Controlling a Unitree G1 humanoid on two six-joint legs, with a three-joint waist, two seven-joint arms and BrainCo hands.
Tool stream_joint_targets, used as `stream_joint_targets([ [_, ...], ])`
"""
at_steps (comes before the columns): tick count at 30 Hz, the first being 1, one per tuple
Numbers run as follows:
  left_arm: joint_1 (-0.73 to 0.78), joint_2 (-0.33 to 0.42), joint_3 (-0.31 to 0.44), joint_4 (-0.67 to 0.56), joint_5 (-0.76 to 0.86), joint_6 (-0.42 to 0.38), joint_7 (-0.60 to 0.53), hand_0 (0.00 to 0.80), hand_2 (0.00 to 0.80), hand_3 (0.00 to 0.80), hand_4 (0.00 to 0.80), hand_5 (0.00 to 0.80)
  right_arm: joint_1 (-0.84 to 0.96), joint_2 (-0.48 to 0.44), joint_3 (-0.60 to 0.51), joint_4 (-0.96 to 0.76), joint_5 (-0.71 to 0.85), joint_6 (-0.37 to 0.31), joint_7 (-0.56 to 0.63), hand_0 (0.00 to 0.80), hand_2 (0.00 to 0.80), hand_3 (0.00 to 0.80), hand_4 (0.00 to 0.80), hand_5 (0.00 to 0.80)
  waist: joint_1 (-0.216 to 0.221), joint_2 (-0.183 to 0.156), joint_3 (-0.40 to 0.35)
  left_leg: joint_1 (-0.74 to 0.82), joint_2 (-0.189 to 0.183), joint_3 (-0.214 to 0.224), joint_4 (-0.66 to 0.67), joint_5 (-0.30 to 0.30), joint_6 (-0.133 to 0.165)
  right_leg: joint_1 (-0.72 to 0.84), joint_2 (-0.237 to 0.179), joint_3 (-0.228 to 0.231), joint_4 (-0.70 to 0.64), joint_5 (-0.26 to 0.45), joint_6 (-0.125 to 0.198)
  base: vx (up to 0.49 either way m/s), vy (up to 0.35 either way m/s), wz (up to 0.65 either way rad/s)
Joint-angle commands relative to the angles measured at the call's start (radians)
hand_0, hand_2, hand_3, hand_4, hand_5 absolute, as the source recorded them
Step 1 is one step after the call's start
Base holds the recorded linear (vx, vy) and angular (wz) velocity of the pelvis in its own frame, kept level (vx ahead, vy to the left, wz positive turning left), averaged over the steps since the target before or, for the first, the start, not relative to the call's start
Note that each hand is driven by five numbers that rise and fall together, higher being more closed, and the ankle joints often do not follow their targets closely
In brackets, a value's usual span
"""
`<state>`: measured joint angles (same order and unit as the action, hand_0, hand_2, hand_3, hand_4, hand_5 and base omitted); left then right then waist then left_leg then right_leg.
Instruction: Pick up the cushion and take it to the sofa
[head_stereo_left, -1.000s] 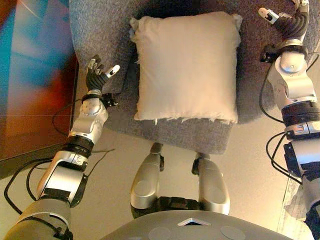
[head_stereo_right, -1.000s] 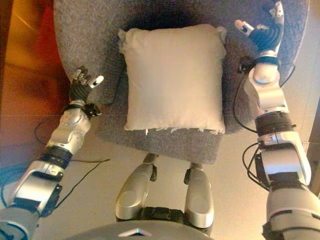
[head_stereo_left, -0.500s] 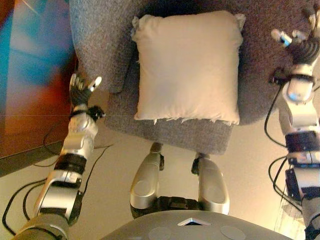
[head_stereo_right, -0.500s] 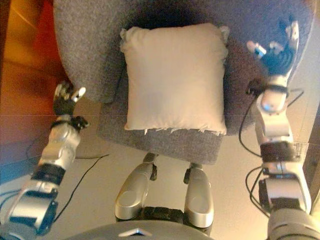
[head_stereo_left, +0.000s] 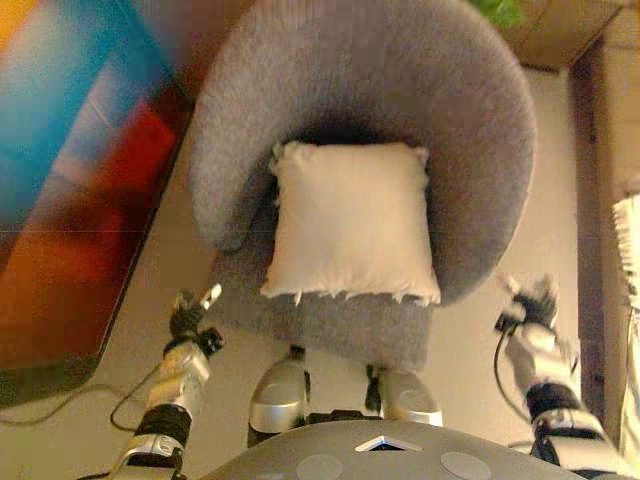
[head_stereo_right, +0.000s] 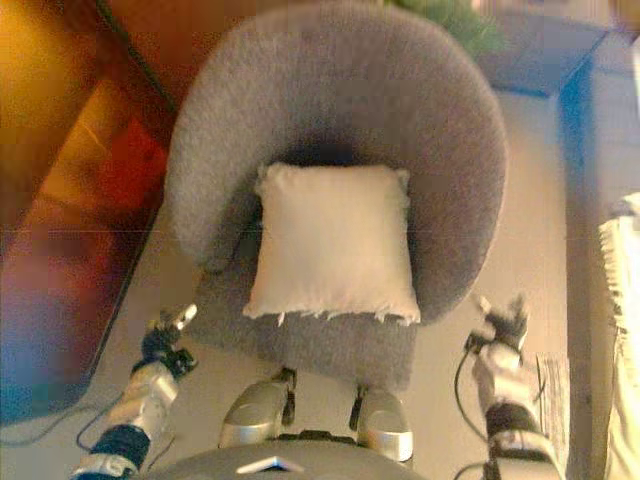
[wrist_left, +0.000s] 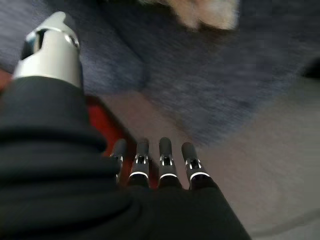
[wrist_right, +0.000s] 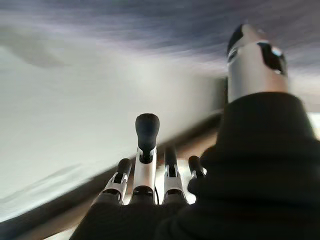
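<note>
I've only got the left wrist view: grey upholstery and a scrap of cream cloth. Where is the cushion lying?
Observer: The cushion lies flat on the seat of the grey armchair, with neither hand touching it.
Operator: Where's the right hand?
Observer: The right hand is outside the armchair's right side, open and empty.
Operator: And the left hand, seen from above?
Observer: The left hand is by the seat's front left corner, open, apart from the cushion.

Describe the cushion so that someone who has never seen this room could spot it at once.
Find the round grey armchair in the middle of the floor. The cushion lies flat on its seat: a square, cream pillow with frayed edges, the only pale thing on the dark grey fabric.
</note>
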<state>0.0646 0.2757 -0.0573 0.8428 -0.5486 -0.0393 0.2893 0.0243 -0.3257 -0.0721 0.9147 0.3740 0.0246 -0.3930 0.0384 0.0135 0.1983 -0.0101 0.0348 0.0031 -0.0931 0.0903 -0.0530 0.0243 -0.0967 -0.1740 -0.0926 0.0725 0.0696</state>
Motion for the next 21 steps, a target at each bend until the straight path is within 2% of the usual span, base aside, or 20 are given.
stream_joint_targets([
  [1,-0.015,-0.009,0.007,0.154,0.052,0.052,-0.009,0.000,0.000,0.000,0.000,0.000,0.004,-0.003,0.054,0.106,-0.037,0.099,0.100,0.000,0.000,0.000,0.000,0.000,0.002,-0.020,-0.062,0.066,-0.016,0.024,0.019,-0.127,0.008,0.023,-0.022,-0.013,0.056,-0.080,0.027,0.056,-0.038,-0.14],
  [2,-0.021,-0.015,0.010,0.225,0.068,0.041,-0.017,0.000,0.000,0.000,0.000,0.000,0.001,0.014,0.075,0.188,-0.059,0.098,0.141,0.000,0.000,0.000,0.000,0.000,0.000,-0.022,-0.073,0.079,-0.014,0.026,0.015,-0.130,0.008,0.036,-0.019,-0.008,0.054,-0.084,0.026,0.047,-0.038,-0.13],
  [5,-0.036,-0.028,-0.001,0.355,0.136,0.067,-0.029,0.000,0.000,0.000,0.000,0.000,-0.003,0.059,0.119,0.311,-0.110,0.157,0.204,0.000,0.000,0.000,0.000,0.000,-0.002,-0.024,-0.093,0.103,-0.013,0.028,0.009,-0.137,0.012,0.063,-0.013,0.000,0.046,-0.092,0.023,0.030,-0.040,-0.14],
  [8,-0.047,-0.051,-0.007,0.453,0.194,0.173,-0.051,0.000,0.000,0.000,0.000,0.000,0.005,0.101,0.150,0.381,-0.108,0.233,0.278,0.000,0.000,0.000,0.000,0.000,-0.011,-0.023,-0.107,0.129,-0.014,0.030,0.006,-0.147,0.015,0.089,-0.008,0.010,0.041,-0.102,0.019,-0.017,-0.034,-0.09],
  [9,-0.048,-0.053,-0.006,0.458,0.197,0.176,-0.051,0.000,0.000,0.000,0.000,0.000,0.006,0.103,0.149,0.385,-0.108,0.235,0.280,0.000,0.000,0.000,0.000,0.000,-0.012,-0.023,-0.107,0.131,-0.014,0.030,0.006,-0.148,0.015,0.091,-0.008,0.011,0.041,-0.102,0.018,-0.007,-0.024,-0.09],
  [11,-0.050,-0.068,0.004,0.497,0.201,0.229,-0.058,0.000,0.000,0.000,0.000,0.000,0.009,0.116,0.149,0.406,-0.131,0.257,0.294,0.000,0.000,0.000,0.000,0.000,-0.023,-0.022,-0.114,0.147,-0.015,0.034,0.006,-0.157,0.016,0.108,-0.004,0.020,0.037,-0.108,0.016,0.006,-0.016,-0.12],
  [14,-0.048,-0.087,-0.019,0.511,0.252,0.279,-0.099,0.000,0.000,0.000,0.000,0.000,0.011,0.121,0.157,0.411,-0.158,0.242,0.308,0.000,0.000,0.000,0.000,0.000,-0.032,-0.020,-0.122,0.160,-0.015,0.039,0.006,-0.165,0.016,0.124,-0.003,0.028,0.030,-0.111,0.018,0.003,-0.019,-0.08],
  [21,-0.067,-0.089,-0.076,0.496,0.230,0.309,-0.136,0.000,0.000,0.000,0.000,0.000,-0.004,0.124,0.187,0.407,-0.148,0.213,0.319,0.000,0.000,0.000,0.000,0.000,-0.035,-0.023,-0.118,0.171,-0.014,0.043,0.006,-0.171,0.020,0.134,0.001,0.040,0.026,-0.112,0.021,-0.009,-0.014,-0.02],
])
